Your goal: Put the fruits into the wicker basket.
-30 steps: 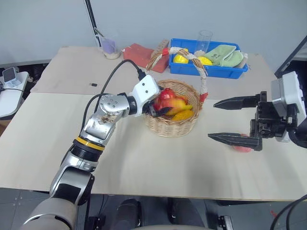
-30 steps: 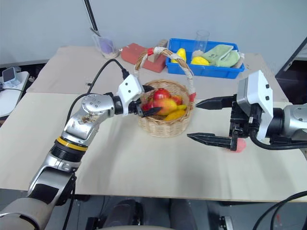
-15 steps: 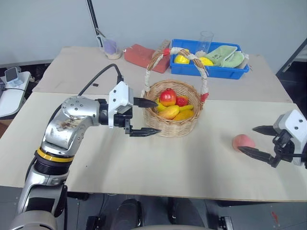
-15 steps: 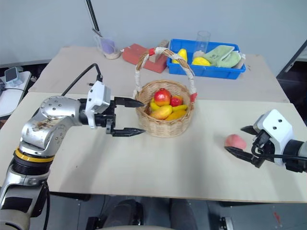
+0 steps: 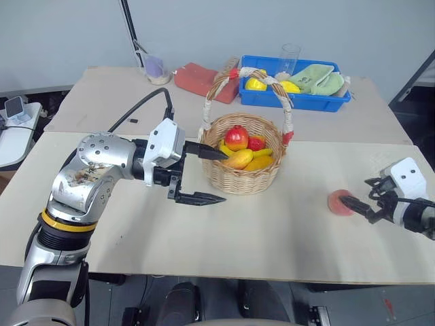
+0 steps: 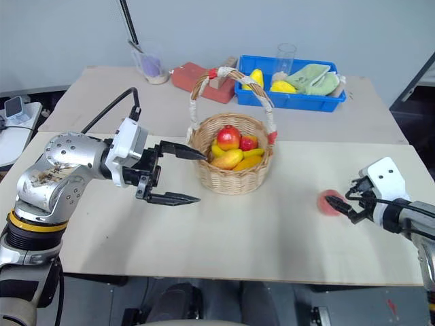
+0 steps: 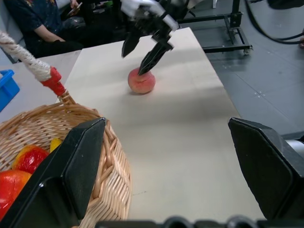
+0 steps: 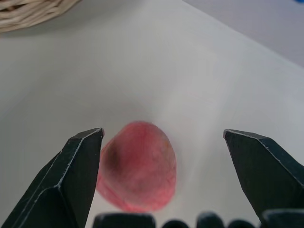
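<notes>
right gripper has its fingers wide around the peach on the bench; push deeper and centre it before closing, left gripper wide, empty.

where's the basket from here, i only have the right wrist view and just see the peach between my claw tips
Observer: The wicker basket stands on the table, well off to the robot's left of the peach, not touching it.
Operator: anything in it already
Observer: Yes, the mango-like fruit lies inside among other toy fruits.
Operator: is the left claw in my way
Observer: The left claw is open and empty at the basket's left side, one finger reaching over the rim.
</notes>
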Controlling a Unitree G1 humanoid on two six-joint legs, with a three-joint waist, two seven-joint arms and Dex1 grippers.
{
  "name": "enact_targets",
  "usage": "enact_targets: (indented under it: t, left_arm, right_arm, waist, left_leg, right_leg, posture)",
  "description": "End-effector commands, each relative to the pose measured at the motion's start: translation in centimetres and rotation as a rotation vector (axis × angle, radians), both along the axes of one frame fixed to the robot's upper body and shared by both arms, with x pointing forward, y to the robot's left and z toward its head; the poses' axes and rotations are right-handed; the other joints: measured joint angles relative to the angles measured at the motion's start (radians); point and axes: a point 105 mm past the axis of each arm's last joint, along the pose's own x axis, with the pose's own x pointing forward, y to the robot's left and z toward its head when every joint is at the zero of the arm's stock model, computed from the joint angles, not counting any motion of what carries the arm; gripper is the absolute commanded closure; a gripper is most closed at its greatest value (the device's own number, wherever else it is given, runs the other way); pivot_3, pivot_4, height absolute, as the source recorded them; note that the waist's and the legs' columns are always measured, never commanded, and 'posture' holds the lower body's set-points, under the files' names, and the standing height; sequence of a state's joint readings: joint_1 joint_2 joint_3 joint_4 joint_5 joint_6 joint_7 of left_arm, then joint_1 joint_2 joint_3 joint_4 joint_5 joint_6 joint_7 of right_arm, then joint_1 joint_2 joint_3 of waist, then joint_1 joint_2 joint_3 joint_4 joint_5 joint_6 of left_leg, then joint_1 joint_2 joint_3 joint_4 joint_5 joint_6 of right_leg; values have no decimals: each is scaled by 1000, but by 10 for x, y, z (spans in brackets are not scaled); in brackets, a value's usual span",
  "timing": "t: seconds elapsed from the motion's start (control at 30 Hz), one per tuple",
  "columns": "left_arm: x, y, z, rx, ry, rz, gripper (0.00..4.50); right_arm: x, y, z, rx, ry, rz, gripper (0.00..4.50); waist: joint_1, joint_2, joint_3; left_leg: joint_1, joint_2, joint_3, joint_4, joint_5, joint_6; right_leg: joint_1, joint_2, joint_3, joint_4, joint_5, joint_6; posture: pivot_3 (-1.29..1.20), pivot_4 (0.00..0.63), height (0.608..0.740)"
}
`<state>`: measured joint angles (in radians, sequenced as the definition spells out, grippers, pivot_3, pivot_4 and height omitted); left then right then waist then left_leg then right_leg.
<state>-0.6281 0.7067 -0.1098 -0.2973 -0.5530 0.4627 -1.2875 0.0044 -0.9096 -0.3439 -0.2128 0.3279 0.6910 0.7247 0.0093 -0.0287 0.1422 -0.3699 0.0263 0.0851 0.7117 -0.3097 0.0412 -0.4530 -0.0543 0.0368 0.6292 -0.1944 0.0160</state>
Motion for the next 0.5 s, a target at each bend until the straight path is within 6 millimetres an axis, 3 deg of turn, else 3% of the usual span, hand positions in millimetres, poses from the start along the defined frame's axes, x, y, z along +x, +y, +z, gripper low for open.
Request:
enact_targets:
  t: [0.03,0.23,0.27,0.43,0.5]
  left_arm:
    - [-6,1,8,-6,-29,-23,113]
    - [-10,2,6,1,-22,-28,113]
    - [-10,3,5,2,-22,-28,0]
    - [-10,5,5,2,-33,-28,0]
    - [-9,6,5,1,-40,-27,0]
  right_arm:
    - [4,2,4,42,-5,-1,0]
    - [3,3,-7,85,67,-16,0]
    - [2,4,-9,87,74,-15,526]
    - [1,6,-12,86,88,-9,2151]
    - [0,9,-12,76,88,10,2610]
  waist:
    - [0,0,0]
    - [-1,0,0]
    - [-1,0,0]
    - [-1,0,0]
    - [-1,0,0]
  left_leg:
    - [0,0,0,0,0,0]
    - [0,0,0,0,0,0]
    - [0,0,0,0,0,0]
    - [0,0,0,0,0,0]
    - [0,0,0,0,0,0]
  right_leg:
    - [0,0,0,0,0,0]
    - [0,0,1,0,0,0]
    - [0,0,0,0,0,0]
    - [0,0,1,0,0,0]
    - [0,0,1,0,0,0]
  posture:
    - [0,150,703]
    - [0,150,703]
    - [0,150,703]
    - [0,150,703]
    - [0,150,703]
